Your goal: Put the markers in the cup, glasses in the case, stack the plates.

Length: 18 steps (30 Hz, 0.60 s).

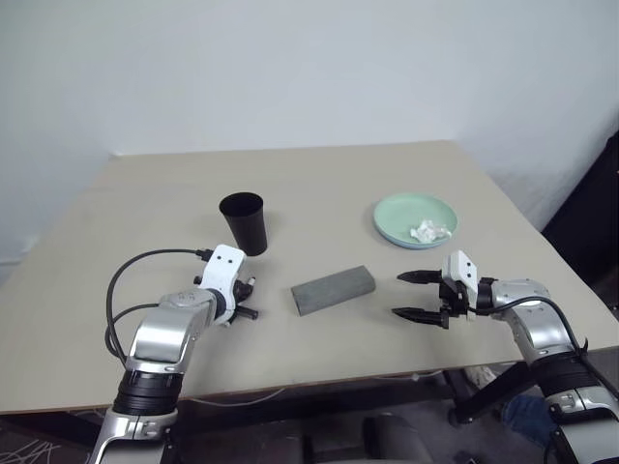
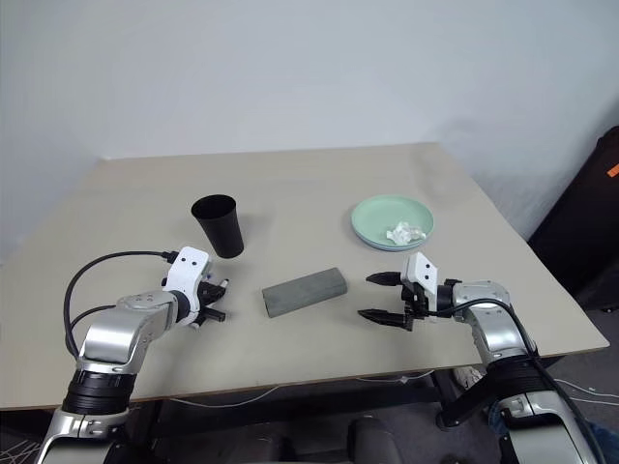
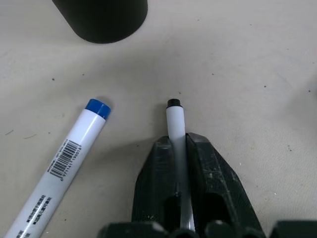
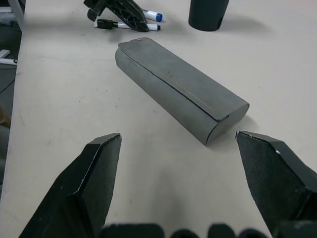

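Left wrist view looks straight down the left gripper (image 3: 179, 148), whose jaws are clamped on a slim white marker (image 3: 175, 124) with a black tip — the barrel runs between the two black fingers (image 3: 210, 173) and pokes out past them, low over the tabletop (image 3: 247, 74). Just beside it, a second marker (image 3: 64, 161) with a blue cap and a barcode on its barrel lies flat on the tabletop, apart from the fingers. The black cup (image 3: 101, 17) stands upright a short way beyond both markers.

From the head cameras, the cup (image 1: 243, 222) stands just past the left gripper (image 1: 246, 300), toward the far side. The grey case (image 1: 333, 290) lies closed near the middle of the tabletop (image 1: 145, 203), between the two arms and at a slant. The right gripper (image 1: 416, 295) hangs to the right of the case with its jaws wide apart, pointing toward it and holding nothing; in the right wrist view the case (image 4: 181, 89) lies ahead of the spread fingers (image 4: 96, 173), clear of both.

Farther back on the right rests the mint green plate (image 1: 416, 220), with a crumpled white tissue (image 1: 430, 231) in it. A light blue edge shows under its near rim — whether that is a second plate beneath is hard to tell.
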Available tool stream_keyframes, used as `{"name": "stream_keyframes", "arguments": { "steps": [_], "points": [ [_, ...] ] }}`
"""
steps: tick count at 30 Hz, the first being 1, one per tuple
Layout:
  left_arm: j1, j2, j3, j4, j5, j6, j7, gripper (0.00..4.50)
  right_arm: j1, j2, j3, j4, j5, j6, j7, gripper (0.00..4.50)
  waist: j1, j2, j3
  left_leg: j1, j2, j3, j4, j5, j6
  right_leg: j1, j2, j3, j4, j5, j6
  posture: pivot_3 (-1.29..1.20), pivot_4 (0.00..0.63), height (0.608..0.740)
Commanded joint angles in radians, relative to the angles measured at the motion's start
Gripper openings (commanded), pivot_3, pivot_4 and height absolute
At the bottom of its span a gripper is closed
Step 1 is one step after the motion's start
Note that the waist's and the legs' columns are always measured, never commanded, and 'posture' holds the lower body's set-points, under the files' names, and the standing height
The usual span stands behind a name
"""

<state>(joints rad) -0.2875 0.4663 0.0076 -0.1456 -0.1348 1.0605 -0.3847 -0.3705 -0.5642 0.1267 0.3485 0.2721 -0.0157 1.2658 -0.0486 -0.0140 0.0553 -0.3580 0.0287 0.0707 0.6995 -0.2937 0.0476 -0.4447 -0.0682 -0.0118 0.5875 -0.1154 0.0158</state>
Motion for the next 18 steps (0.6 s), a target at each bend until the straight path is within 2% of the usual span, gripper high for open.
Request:
{"name": "stream_keyframes", "arguments": {
  "steps": [1,6,14,18],
  "points": [
    [-0.005,0.011,-0.02,-0.008,0.001,-0.003,-0.005,0.04,-0.018,-0.003,-0.026,-0.001,0.003,-0.026,-0.001,4.0,0.0,0.0,0.0,0.0,0.0,0.0,0.0,0.0,0.0,0.0,0.0,0.0,0.0,0.0,0.0,0.0,0.0,0.74],
    [-0.013,0.036,-0.054,-0.02,-0.005,-0.07,-0.054,0.04,-0.026,-0.001,-0.023,0.018,-0.001,-0.039,0.001,4.0,0.001,0.0,0.0,0.0,0.0,0.0,0.0,0.0,0.0,0.0,0.0,0.0,0.0,0.0,0.0,0.0,0.0,0.74],
    [-0.063,0.054,-0.065,-0.074,-0.088,-0.398,-0.28,0.04,-0.047,0.005,-0.018,0.052,-0.007,-0.059,0.001,4.0,0.001,0.0,0.0,-0.003,0.0,0.001,-0.001,0.0,0.0,-0.002,0.0,0.0,-0.003,0.0,0.0,0.0,0.0,0.74],
    [-0.158,0.018,-0.024,-0.001,-0.122,-0.551,-0.32,0.04,-0.056,0.01,-0.017,0.067,-0.014,-0.068,-0.002,4.0,0.001,-0.001,0.0,-0.003,-0.001,0.001,-0.001,0.0,0.0,-0.002,0.0,0.0,-0.003,0.0,0.0,0.0,0.0,0.74]
  ]
}}
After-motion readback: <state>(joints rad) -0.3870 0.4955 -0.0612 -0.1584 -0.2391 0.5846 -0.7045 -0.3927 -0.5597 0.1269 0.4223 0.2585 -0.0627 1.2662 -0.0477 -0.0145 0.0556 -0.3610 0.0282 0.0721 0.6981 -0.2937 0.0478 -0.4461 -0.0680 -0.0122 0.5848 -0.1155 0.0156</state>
